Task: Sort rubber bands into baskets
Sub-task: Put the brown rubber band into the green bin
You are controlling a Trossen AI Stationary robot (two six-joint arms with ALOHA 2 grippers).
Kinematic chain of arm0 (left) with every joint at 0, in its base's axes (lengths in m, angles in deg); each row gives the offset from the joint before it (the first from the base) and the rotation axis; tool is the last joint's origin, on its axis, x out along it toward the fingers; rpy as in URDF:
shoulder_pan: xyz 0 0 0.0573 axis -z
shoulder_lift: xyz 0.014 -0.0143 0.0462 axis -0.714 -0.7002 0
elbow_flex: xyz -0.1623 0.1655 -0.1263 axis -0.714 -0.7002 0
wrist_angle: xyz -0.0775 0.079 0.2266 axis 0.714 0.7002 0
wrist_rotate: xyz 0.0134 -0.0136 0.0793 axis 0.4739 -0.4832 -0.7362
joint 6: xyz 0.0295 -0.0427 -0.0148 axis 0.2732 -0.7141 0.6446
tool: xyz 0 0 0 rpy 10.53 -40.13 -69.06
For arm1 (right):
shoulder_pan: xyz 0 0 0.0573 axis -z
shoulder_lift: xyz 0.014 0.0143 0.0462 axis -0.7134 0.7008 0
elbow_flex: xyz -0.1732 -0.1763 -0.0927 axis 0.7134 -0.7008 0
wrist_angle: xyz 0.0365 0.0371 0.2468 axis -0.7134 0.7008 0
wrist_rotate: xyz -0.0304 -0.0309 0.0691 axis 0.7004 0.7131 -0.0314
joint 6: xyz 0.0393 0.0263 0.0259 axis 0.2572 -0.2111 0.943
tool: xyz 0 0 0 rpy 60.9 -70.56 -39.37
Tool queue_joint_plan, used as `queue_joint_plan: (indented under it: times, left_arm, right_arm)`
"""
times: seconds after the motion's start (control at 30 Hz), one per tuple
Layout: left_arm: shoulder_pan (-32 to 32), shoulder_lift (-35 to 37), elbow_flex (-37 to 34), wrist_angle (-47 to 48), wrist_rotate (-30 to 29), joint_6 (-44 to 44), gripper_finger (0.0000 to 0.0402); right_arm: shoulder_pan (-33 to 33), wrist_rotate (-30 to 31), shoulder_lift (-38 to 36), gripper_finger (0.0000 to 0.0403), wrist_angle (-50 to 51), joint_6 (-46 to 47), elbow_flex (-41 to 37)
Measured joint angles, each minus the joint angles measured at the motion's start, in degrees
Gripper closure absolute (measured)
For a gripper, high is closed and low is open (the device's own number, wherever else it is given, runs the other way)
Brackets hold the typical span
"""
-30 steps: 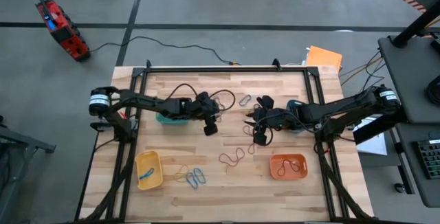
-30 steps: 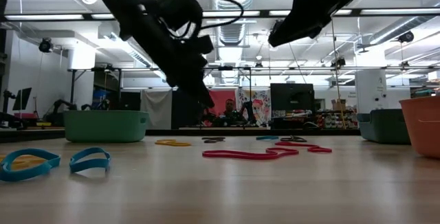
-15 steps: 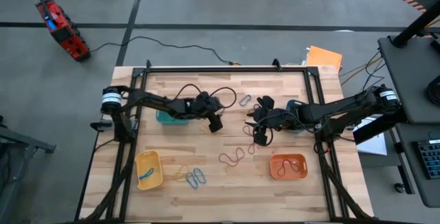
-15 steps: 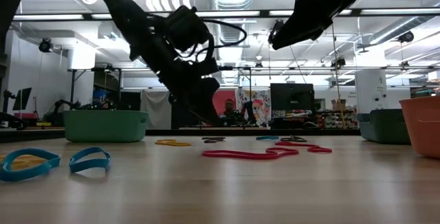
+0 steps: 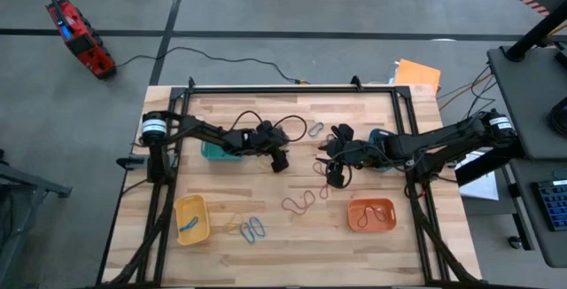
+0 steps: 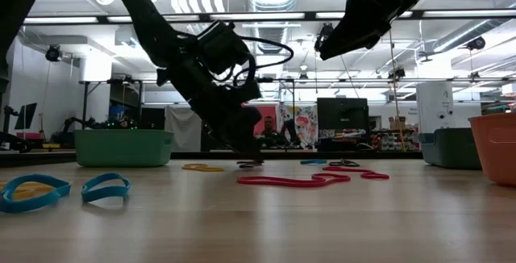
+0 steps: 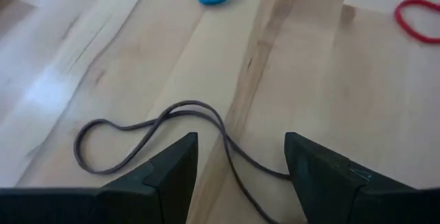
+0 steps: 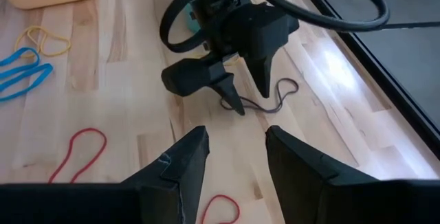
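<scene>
The left gripper (image 7: 237, 165) is hovering with its two dark fingers apart over a thin grey-brown rubber band (image 7: 158, 124) on the wooden table (image 5: 292, 236), near the centre, at about 3 o'clock from the teal-green plastic basket (image 5: 215, 152). The right gripper (image 5: 337, 175) is waiting nearby with its fingers apart, holding nothing. The sorting is looking only partly done: a blue band is lying in the yellow plastic basket (image 5: 190, 219) and a band in the orange plastic basket (image 5: 371, 215), while red (image 5: 299, 203), blue (image 5: 253, 229) and yellow (image 5: 232, 228) bands are lying loose at about 6 o'clock
</scene>
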Motion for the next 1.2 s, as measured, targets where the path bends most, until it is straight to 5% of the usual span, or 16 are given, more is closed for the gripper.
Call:
queue_joint_plan:
  times: [0.23, 0.6, 0.87, 1.2]
  left_arm:
    - [-0.4, -1.8, 0.1, -0.9, 0.2, 0.2, 0.0233]
    - [-0.4, -2.3, 0.1, -1.5, 0.3, 2.2, 0.0394]
    - [-0.4, -1.2, 0.3, -1.1, -0.6, 4.2, 0.0401]
    - [-0.2, 9.3, 0.2, 3.7, -0.4, 8.1, 0.0402]
  right_arm:
    - [0.0, 0.3, 0.0, 0.0255, 0.1, 1.3, -0.3]
    - [0.0, 0.4, 0.0, 0.0263, 0.0, 1.9, -0.4]
    - [0.0, 0.4, 0.0, 0.0260, 0.0, 4.5, -1.6]
    - [0.0, 0.4, 0.0, 0.0270, 0.0, 5.3, -2.0]
